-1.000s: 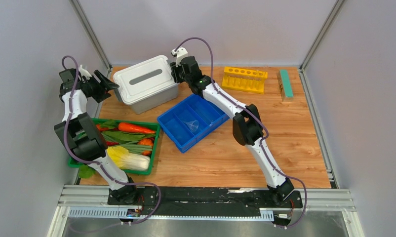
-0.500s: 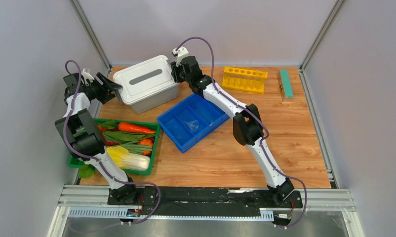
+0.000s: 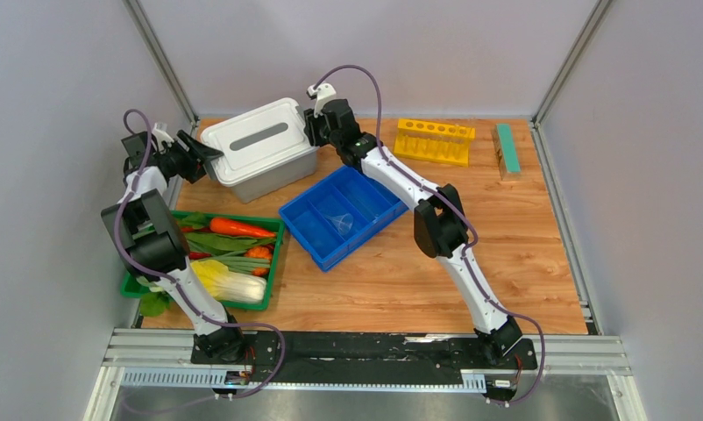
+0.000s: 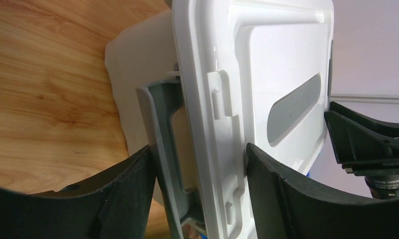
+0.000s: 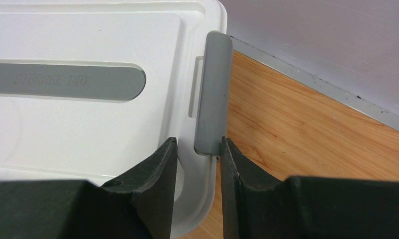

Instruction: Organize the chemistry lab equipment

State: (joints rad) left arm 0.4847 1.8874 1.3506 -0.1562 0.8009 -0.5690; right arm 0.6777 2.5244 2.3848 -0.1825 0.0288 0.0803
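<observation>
Wood table (image 3: 506, 254) | box (image 3: 260, 145) likely stiff, light: grip end latches (image 5: 212, 94) | left gripper (image 4: 198, 149) gaping astride one | right gripper (image 5: 198, 142) hugs other, clamp unclear

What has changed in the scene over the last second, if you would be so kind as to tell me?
The left gripper swung right, towards the white storage box. Its open fingers now flank the box's left grey latch, not visibly clamped. The right gripper stayed at the right latch. The box, the blue tray and the clear cup did not move.
</observation>
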